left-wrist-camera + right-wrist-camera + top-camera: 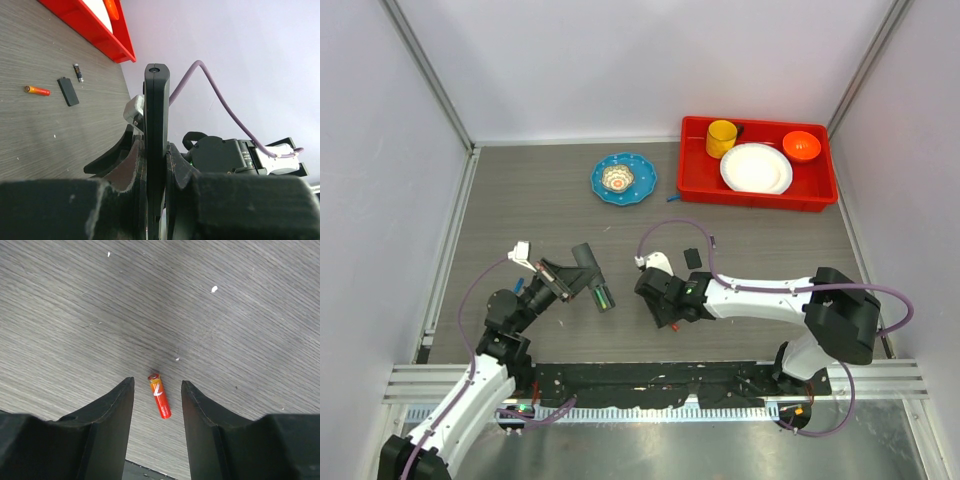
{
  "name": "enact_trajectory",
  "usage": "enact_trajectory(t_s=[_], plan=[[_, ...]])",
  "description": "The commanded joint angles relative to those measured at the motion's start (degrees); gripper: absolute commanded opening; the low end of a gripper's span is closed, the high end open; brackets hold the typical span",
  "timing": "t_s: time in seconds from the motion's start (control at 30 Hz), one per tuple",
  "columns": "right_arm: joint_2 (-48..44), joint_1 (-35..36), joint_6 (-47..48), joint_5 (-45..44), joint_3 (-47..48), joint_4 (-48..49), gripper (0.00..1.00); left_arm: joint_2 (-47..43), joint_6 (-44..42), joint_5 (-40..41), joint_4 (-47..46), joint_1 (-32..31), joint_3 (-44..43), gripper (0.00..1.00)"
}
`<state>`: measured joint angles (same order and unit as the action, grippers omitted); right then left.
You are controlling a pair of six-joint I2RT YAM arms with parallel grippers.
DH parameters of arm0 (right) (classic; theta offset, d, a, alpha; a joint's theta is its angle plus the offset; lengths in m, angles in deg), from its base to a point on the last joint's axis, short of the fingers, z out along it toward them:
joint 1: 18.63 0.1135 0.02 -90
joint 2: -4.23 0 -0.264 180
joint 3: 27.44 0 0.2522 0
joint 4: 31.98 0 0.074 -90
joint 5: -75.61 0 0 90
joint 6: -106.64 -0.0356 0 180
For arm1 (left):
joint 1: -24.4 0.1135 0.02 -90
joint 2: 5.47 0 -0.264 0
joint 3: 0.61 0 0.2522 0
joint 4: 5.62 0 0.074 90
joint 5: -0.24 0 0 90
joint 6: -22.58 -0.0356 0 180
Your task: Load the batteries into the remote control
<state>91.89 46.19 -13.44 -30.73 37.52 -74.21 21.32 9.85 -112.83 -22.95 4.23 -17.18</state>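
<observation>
Jaws of right gripper (pixel 157 382) were spread, straddling one battery (pixel 160 397) lying flat on the table (pixel 75 290), near middle. Jaws of left gripper (pixel 155 165) pinched the remote control (pixel 156 100) edge-on, near left. We judged the battery light, rigid, slick, apt to roll; hold across its barrel.
</observation>
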Motion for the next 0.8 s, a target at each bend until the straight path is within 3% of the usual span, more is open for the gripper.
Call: enact_trajectory(t_s=[0.0,0.53,0.77], plan=[[-1.1,0.0,0.4,-3.0,1.1,-1.8,0.48,-1.1,-1.2,0.3,0.1,0.2,1.9,0.00],[-1.8,0.2,-2.5,1.9,-2.6,-4.4,0.44,3.3,-1.0,0.2,-3.9,0.2,1.5,0.00],[-0.6,0.2,-2.9,2.7,-3.7,-3.8,0.31,4.7,-1.0,0.7,-4.9,0.2,1.5,0.00]])
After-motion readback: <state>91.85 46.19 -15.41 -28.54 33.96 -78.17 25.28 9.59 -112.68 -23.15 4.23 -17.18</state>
